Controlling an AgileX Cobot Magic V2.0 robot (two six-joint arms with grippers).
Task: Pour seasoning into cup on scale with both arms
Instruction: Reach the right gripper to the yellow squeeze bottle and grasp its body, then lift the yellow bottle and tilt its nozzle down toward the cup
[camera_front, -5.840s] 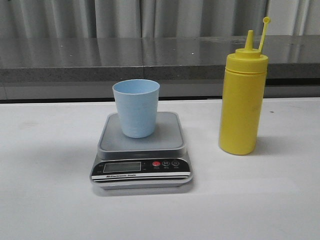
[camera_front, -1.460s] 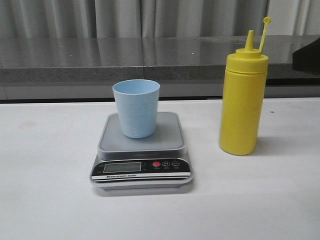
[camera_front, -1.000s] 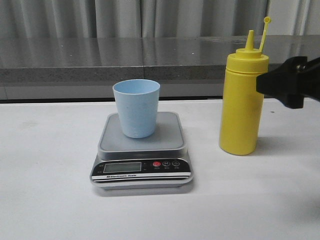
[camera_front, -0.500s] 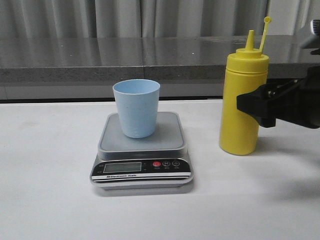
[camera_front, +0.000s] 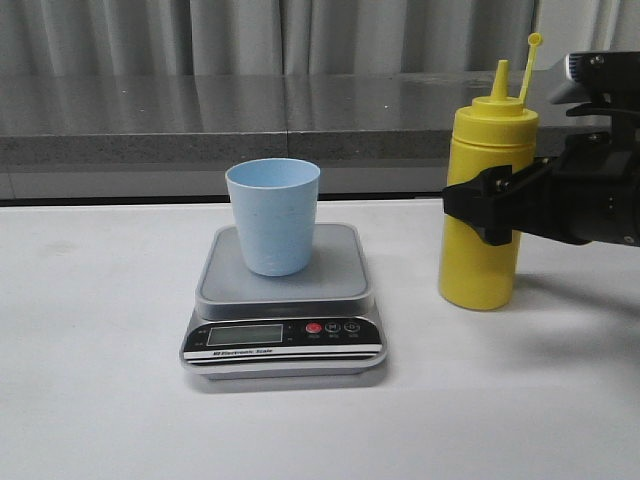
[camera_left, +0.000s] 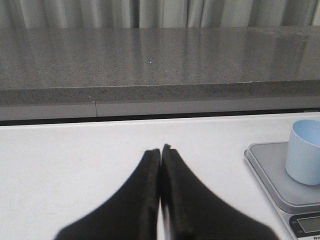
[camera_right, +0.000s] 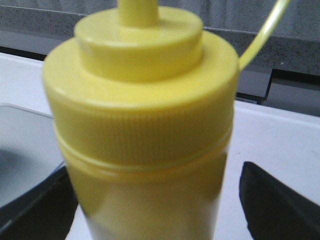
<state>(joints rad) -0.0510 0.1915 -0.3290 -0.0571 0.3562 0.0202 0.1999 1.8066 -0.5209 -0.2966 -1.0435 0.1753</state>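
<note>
Right gripper (camera_front: 482, 212) has come in from 3 o'clock and now straddles the seasoning (camera_front: 485, 200) mid-body, jaws spread and not yet pinching, so grasp is next; cup (camera_front: 273, 214) sits on scale (camera_front: 283, 300) at bottle's 9 o'clock; left gripper (camera_left: 160, 150) idle, fingers pressed together.

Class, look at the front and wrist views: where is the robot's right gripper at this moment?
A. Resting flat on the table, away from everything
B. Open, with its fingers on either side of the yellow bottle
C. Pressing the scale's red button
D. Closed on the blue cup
B: the right gripper is open, a black finger showing on each side of the yellow bottle.
</note>
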